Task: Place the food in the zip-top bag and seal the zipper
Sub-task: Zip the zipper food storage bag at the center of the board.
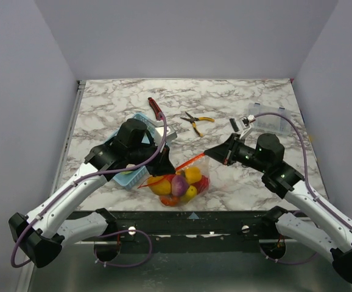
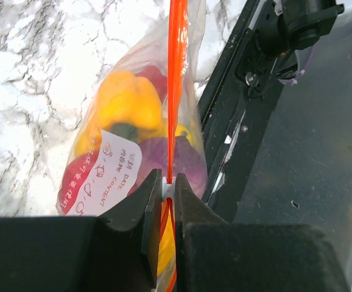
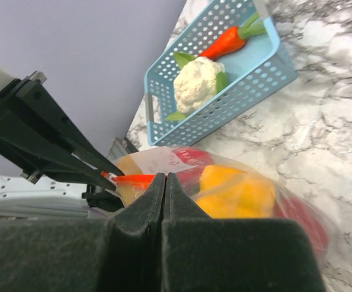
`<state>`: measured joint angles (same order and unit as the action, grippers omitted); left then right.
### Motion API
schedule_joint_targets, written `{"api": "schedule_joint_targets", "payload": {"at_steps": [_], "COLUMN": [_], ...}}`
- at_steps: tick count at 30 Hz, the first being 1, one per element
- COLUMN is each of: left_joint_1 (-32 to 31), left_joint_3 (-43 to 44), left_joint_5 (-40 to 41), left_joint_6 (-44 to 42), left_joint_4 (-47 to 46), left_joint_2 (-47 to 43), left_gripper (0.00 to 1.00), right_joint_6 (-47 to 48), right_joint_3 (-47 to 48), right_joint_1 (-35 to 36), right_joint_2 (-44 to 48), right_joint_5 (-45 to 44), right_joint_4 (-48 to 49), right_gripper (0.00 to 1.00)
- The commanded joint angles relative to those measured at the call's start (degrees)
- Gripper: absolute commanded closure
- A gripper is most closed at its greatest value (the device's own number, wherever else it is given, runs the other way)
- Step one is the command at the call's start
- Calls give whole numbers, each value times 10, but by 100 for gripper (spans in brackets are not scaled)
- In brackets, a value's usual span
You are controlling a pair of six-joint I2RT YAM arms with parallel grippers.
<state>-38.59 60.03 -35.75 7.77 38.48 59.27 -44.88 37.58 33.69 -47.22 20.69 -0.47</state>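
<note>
The zip-top bag (image 1: pixel 181 182) lies near the table's front edge, lifted at its mouth, with yellow, purple-pink, red and orange food (image 1: pixel 179 183) inside. The zipper (image 1: pixel 185 164) runs taut between my two grippers. My left gripper (image 1: pixel 164 163) is shut on the zipper's white slider (image 2: pixel 168 186), and the strip (image 2: pixel 176 85) stretches away from it over the fruits (image 2: pixel 127 100). My right gripper (image 1: pixel 209 151) is shut on the bag's corner at the other end of the zipper (image 3: pixel 134 179). A white cauliflower (image 3: pixel 195 84) and an orange carrot (image 3: pixel 225 41) lie in the blue basket (image 3: pixel 255 73).
The blue basket (image 1: pixel 129 178) sits mostly under my left arm. A dark red-handled knife (image 1: pixel 154 107), yellow-handled pliers (image 1: pixel 197 121) and a rigid clear box (image 1: pixel 270 119) lie further back. The table's dark front rail (image 2: pixel 237 121) is just beside the bag.
</note>
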Motion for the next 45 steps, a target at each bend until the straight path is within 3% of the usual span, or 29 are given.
{"api": "schedule_joint_targets", "payload": {"at_steps": [1, 8, 13, 18, 21, 22, 24, 30, 36, 45], "left_joint_1": [4, 4, -4, -36, -44, -46, -54, -86, -112, -158], "left_joint_3": [-10, -13, 6, 53, 95, 107, 136, 198, 200, 206], "left_joint_5": [36, 64, 93, 195, 249, 262, 280, 351, 389, 436], "left_joint_6": [1, 14, 107, 134, 134, 133, 124, 103, 110, 113], "left_joint_4": [58, 62, -20, -80, -77, -76, -67, -35, -52, -67], "left_joint_2": [-23, -40, -41, -4, 35, 49, 77, 150, 186, 215], "left_gripper": [100, 100, 100, 100, 100, 100, 100, 100, 100, 100], "right_joint_6": [38, 81, 68, 3, -69, -99, -105, -105, -135, -128], "right_joint_3": [30, 63, 170, 247, 264, 281, 313, 404, 415, 394], "right_joint_1": [-8, -7, -7, -1, 13, 17, 35, 88, 90, 90], "right_joint_2": [8, -5, -56, -117, -119, -129, -156, -244, -276, -272], "right_joint_5": [-87, -80, -116, -143, -222, -258, -293, -405, -487, -477], "right_joint_4": [-43, -82, -221, -322, -338, -358, -386, -438, -461, -441], "right_gripper": [100, 100, 98, 75, 62, 53, 50, 47, 47, 47]}}
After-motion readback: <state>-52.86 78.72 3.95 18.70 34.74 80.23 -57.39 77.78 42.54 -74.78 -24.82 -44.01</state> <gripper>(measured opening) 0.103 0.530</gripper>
